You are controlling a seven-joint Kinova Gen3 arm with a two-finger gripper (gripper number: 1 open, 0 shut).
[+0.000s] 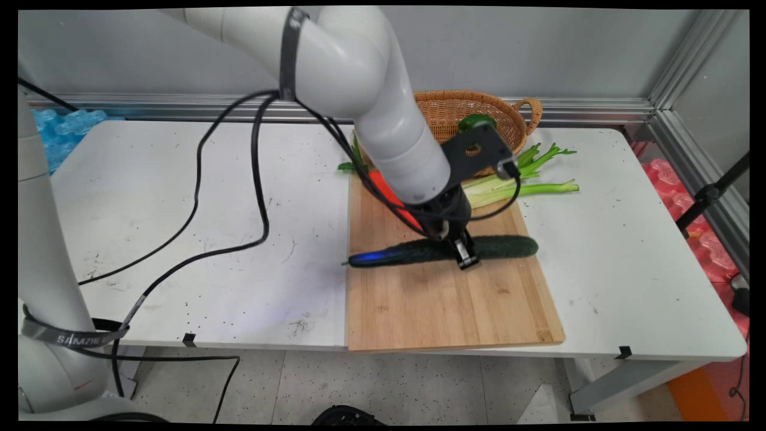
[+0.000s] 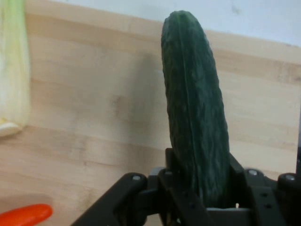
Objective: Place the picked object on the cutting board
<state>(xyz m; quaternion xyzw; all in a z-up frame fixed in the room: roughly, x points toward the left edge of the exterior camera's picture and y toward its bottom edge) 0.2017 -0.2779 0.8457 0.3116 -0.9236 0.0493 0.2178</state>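
Item 1: my end effector (image 1: 464,251), above the wooden cutting board (image 1: 443,305) and pinching the dark green cucumber (image 1: 508,246) about its middle; the hand view (image 2: 207,197) shows the fingers pressed against both its flanks.

Item 2: the cucumber is held crosswise above the board, its right tip close to the board's right edge, its left tip just at the left edge. The near half of the board lies bare.

Item 3: orange carrot (image 1: 383,185), behind my wrist on the board, mostly hidden by the arm in the main view; only its tip (image 2: 26,214) shows in the hand view.

Item 4: celery stalks (image 1: 526,185), at the board's far right corner, leaves reaching onto the tabletop (image 1: 628,251); the hand view catches only a pale stalk end (image 2: 14,70).

Item 5: wicker basket (image 1: 508,120), at the far edge by the wall, partly behind my arm; a green thing inside cannot be identified. Main view only.

Item 6: black cables (image 1: 197,197), draped over the tabletop's wide left half.
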